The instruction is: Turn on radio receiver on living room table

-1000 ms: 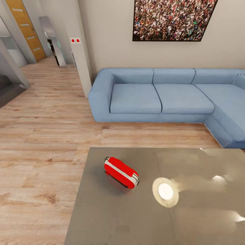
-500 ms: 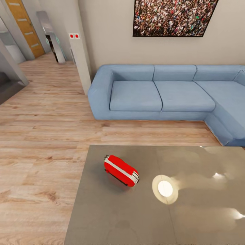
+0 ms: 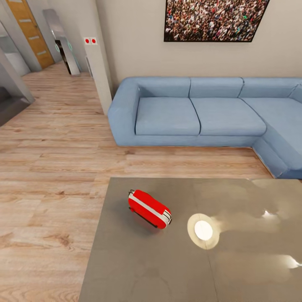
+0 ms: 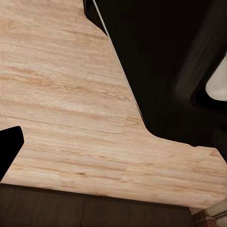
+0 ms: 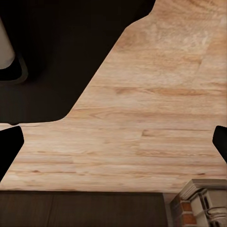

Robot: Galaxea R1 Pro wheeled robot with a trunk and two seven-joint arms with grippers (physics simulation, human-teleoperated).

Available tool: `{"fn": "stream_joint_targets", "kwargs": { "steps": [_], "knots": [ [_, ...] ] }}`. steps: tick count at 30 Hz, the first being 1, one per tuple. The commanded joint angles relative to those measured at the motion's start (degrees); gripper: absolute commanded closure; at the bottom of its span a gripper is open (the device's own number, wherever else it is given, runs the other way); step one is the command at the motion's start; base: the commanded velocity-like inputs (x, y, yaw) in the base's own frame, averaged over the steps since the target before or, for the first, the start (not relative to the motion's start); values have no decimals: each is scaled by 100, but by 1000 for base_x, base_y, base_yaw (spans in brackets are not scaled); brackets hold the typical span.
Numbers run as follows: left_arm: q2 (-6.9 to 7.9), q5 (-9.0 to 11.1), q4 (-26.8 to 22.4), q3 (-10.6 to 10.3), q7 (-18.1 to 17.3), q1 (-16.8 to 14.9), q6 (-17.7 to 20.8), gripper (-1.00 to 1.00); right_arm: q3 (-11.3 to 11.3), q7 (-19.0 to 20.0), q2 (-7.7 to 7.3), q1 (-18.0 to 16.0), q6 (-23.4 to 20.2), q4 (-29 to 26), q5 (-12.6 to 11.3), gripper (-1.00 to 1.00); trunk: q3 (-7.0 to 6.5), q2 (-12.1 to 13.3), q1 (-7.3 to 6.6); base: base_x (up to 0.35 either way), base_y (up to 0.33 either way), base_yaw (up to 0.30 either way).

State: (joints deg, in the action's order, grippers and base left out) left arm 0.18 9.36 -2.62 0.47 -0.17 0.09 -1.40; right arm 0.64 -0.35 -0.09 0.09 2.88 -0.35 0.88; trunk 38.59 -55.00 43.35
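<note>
The red radio receiver (image 3: 149, 208) with its white trim band lies tilted on the glossy grey-taupe table (image 3: 126, 268), near the table's far left corner. Its dial and grille face away from the head view. In the left wrist view, one black fingertip (image 4: 8, 150) of my left gripper (image 4: 113, 151) hangs over the wood floor, with nothing beside it. My right gripper (image 5: 113, 149) has a fingertip (image 5: 8, 146) at each side of its wrist view, wide apart, with only floor between them.
A blue L-shaped sofa (image 3: 197, 113) stands beyond the table, under a framed crowd picture (image 3: 214, 19). Light wood floor (image 3: 50, 167) runs left toward a hallway with a wooden door (image 3: 31, 31). A bright lamp reflection (image 3: 203, 230) lies on the tabletop right of the radio.
The whole head view has shifted slightly, so the camera has moved; the sofa and picture sit a little higher. The radio rests in the same spot on the table.
</note>
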Motion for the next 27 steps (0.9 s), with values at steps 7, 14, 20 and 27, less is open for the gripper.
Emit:
{"fn": "stream_joint_targets", "kwargs": {
  "steps": [7, 14, 20, 27],
  "knots": [
    [-4, -4, -1, -2, -4, 0, -1, -100, -19, -8, -2, 0, 10, 0, -14, -100, 1, 0, 0, 0, 0, 0],
    [11, -7, -119, -28, -73, 0, -16, -100, -16, 2, -33, 0, 3, -2, -15, -100, 1, 0, 0, 0, 0, 0],
    [35, -15, -873, -53, -94, 0, 59, -100, -34, 23, -190, 38, -43, -678, -28, -100, 1, 0, 0, 0, 0, 0],
    [103, -22, -2010, -105, -115, 0, 534, -100, -57, 26, -567, 44, -657, -2014, -43, -100, 1, 0, 0, 0, 0, 0]
  ]
}}
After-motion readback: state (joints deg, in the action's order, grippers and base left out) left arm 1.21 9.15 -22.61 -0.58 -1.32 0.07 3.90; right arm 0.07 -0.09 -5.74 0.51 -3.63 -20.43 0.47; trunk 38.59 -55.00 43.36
